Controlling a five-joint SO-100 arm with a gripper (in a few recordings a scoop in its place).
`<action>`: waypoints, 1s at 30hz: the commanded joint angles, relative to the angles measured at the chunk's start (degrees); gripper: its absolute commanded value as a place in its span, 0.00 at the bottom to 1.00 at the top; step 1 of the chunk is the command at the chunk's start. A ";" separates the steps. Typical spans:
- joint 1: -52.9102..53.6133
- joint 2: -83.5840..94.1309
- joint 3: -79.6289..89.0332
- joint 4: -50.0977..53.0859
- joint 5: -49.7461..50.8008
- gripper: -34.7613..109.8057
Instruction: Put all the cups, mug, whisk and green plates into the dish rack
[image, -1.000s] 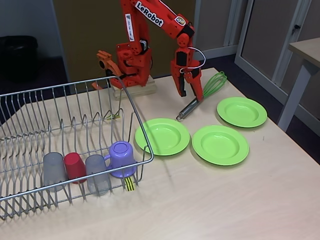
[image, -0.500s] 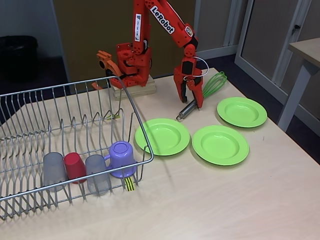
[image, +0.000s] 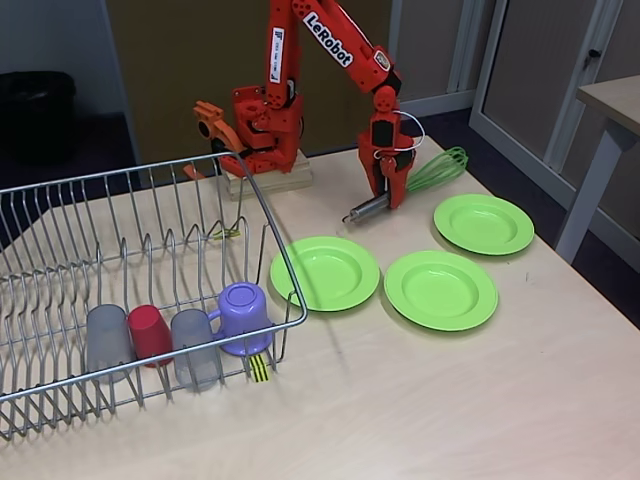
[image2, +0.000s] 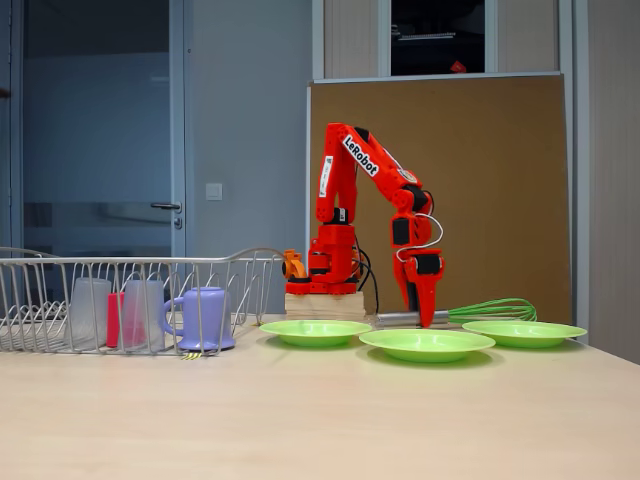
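My orange gripper (image: 390, 195) is shut on the silver handle of the green whisk (image: 440, 168) at the back of the table, behind the three green plates (image: 325, 272) (image: 441, 289) (image: 484, 223). Seen from the side, the whisk (image2: 495, 310) lies about level, close over the table, with the gripper (image2: 425, 318) pointing down onto its handle. The dish rack (image: 285, 270) stands at the left. Its front row holds a grey cup (image: 107, 340), a red cup (image: 150, 332), another grey cup (image: 195, 348) and the purple mug (image: 243, 318), all upside down.
The arm's base (image: 265, 130) sits on a wooden block behind the rack's far corner. A yellow-black tag (image: 259, 368) hangs at the rack's front edge. The table's right edge runs close to the rightmost plate. Bare tabletop lies in front of the plates.
The gripper came down over the whisk handle and shut on it. The whisk's handle end has swung slightly toward the back.
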 joint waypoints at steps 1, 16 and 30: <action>0.00 11.07 -2.02 8.79 2.02 0.24; 39.73 34.98 -26.28 37.79 -49.48 0.24; 80.16 25.40 -47.20 40.61 -84.55 0.24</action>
